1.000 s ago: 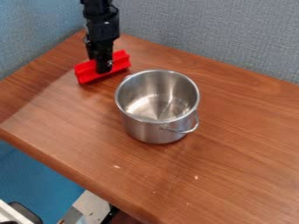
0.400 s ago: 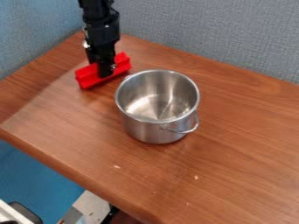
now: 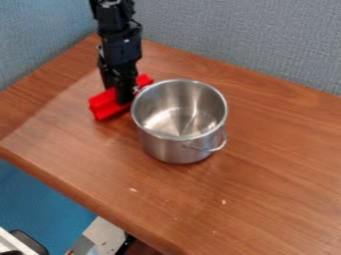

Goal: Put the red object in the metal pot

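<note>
Table: a brown wood table (image 3: 80, 129) with a blue wall (image 3: 253, 40) behind it.
Pot: the shiny pot (image 3: 181, 120) stands upright near the middle of the table. You can see down into it, and only its shiny bottom shows. A small handle (image 3: 206, 145) sticks out on the side near the camera.
Block: the red block (image 3: 112, 100) is just left of the pot, very close to its rim. I cannot tell if it touches the pot. It looks tipped, with the far end higher than the near end. I cannot tell if the low end rests on the table.
Gripper: the black gripper (image 3: 120, 86) points straight down over the block, at the left side of the pot.
Jaws: they are clamped on the block, one on each side of its middle.
Arm: the dark arm (image 3: 114, 25) goes up out of the top of the picture.
</note>
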Motion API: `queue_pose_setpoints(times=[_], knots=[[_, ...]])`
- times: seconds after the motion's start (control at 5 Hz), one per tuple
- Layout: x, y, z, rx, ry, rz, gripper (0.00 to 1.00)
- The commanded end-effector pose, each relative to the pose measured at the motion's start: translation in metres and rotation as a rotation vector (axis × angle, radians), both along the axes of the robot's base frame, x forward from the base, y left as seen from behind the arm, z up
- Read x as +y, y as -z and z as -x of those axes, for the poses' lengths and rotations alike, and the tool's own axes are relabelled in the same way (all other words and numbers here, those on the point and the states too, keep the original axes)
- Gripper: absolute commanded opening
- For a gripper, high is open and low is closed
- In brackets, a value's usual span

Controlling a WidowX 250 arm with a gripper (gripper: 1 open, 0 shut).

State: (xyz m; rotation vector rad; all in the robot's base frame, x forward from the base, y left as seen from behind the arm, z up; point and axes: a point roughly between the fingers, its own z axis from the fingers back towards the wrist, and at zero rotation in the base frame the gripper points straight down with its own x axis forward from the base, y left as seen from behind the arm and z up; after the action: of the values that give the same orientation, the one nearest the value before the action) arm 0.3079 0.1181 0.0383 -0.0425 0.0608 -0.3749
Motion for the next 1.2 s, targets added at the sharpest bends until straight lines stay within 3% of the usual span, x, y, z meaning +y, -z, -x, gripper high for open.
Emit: queue_pose_setpoints(times=[0.0, 0.4, 0.6, 0.8, 1.0], knots=[[0.001, -0.027, 0.001, -0.049, -0.024, -0.006, 0.00], [0.006, -0.049, 0.010, -0.084, -0.087, -0.023, 0.00], [0.007, -0.069, 0.017, -0.095, -0.158, -0.034, 0.00], [-0.017, -0.078, 0.018, -0.101, -0.120, -0.046, 0.00], [-0.044, -0.080, 0.016, -0.101, -0.031, -0.045, 0.00]])
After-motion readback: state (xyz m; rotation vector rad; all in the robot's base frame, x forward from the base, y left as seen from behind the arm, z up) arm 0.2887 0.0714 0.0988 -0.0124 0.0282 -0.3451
